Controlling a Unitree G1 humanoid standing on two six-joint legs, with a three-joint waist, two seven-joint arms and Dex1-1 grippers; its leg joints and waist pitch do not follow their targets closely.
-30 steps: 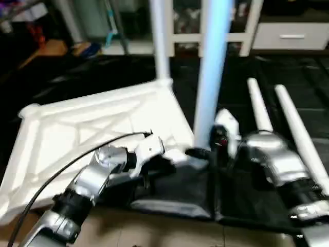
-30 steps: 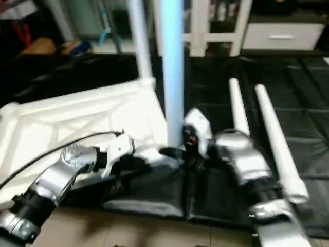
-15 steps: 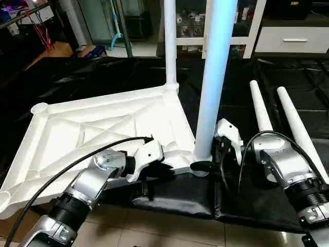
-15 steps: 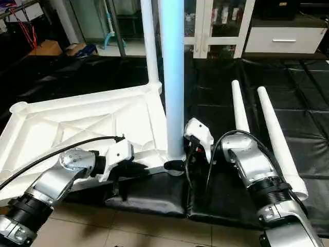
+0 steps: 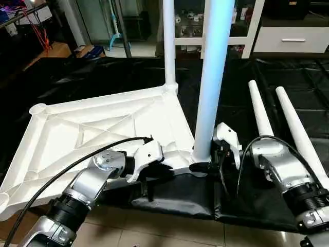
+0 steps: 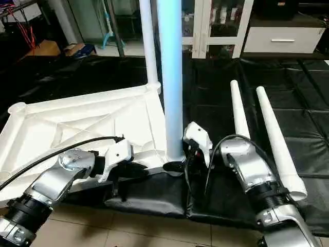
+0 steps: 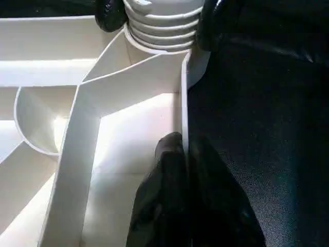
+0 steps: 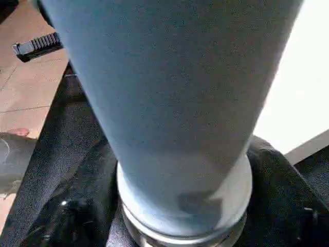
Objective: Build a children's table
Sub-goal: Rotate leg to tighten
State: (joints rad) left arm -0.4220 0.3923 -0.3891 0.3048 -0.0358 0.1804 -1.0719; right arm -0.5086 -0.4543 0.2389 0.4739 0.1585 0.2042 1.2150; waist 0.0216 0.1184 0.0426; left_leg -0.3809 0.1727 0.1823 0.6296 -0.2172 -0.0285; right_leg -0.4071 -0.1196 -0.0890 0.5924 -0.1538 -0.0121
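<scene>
Behind my left gripper (image 7: 177, 154), pinched on the tabletop (image 5: 103, 128) rim, the near leg (image 5: 211, 77) stands between my right gripper's (image 5: 201, 165) partly spread fingers.

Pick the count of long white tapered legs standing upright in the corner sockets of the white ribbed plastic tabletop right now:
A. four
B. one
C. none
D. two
D. One upright leg rises from the far corner of the white ribbed plastic tabletop, a second upright leg stands in the near corner by the right gripper, and two more loose legs lie on the black mat.
</scene>
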